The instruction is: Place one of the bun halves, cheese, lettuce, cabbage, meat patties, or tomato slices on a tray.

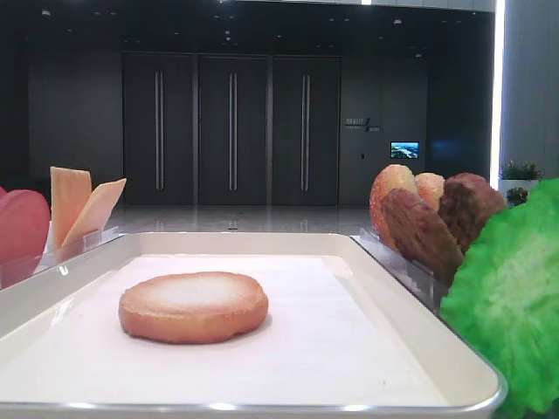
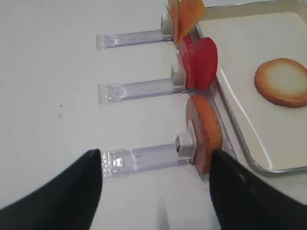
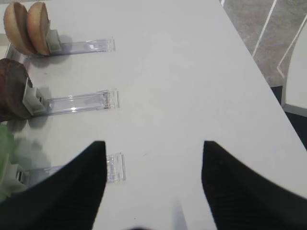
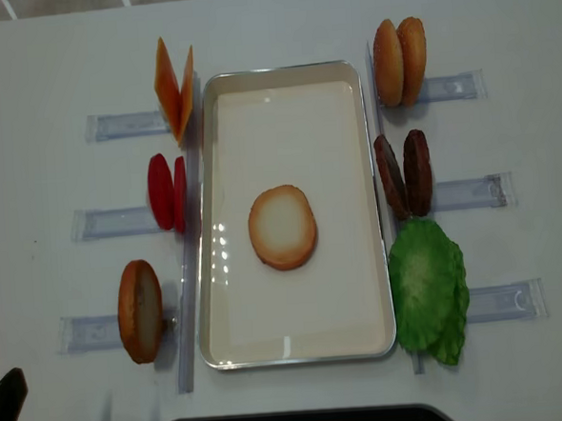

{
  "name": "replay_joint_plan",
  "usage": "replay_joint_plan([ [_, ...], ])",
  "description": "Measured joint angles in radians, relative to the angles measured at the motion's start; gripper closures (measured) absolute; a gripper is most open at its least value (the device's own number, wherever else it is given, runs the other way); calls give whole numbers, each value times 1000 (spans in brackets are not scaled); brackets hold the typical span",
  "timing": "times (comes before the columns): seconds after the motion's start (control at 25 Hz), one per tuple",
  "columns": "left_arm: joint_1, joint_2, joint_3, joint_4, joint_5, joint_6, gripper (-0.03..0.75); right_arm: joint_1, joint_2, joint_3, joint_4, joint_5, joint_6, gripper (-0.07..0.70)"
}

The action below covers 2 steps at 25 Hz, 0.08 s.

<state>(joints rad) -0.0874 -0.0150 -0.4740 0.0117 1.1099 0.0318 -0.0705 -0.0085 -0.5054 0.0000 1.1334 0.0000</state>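
Note:
One bun half (image 4: pixel 282 227) lies flat, cut face up, in the middle of the cream tray (image 4: pixel 286 134). Left of the tray stand cheese (image 4: pixel 175 88), tomato slices (image 4: pixel 166 192) and another bun half (image 4: pixel 140 311). To its right stand two bun halves (image 4: pixel 400 61), meat patties (image 4: pixel 403 174) and lettuce (image 4: pixel 429 287). Cabbage is out of view. My left gripper (image 2: pixel 156 153) hovers open and empty over the table, just short of the standing bun half (image 2: pixel 208 129). My right gripper (image 3: pixel 153 143) is open and empty, beside the lettuce holder.
Clear plastic rail holders (image 2: pixel 139 158) (image 3: pixel 76 103) carry each upright food piece along both long sides of the tray. The table's right edge (image 3: pixel 256 62) drops to the floor. A white frame (image 3: pixel 297 72) stands beyond that edge.

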Motion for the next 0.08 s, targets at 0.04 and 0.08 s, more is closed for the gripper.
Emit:
replay_joint_plan([
  [0.04, 0, 0, 0, 0, 0, 0, 188, 0, 0, 0, 0, 0, 0, 216],
  [0.08, 0, 0, 0, 0, 0, 0, 188, 0, 0, 0, 0, 0, 0, 216],
])
